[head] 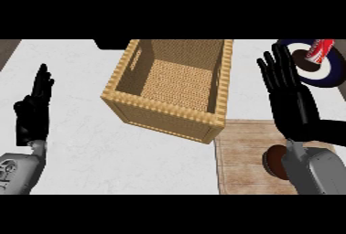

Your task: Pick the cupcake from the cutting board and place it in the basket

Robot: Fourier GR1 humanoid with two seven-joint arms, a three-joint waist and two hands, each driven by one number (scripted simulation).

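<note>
Cupcake (272, 162) lies under the flat, straight-fingered right hand (292, 98)

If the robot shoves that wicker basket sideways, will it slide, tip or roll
The basket would probably slide: it sits on flat white counter on a broad base, so rolling seems unlikely. It looks open and empty, so likely light. Its walls are tall, so a push near the rim might tilt it.
</note>
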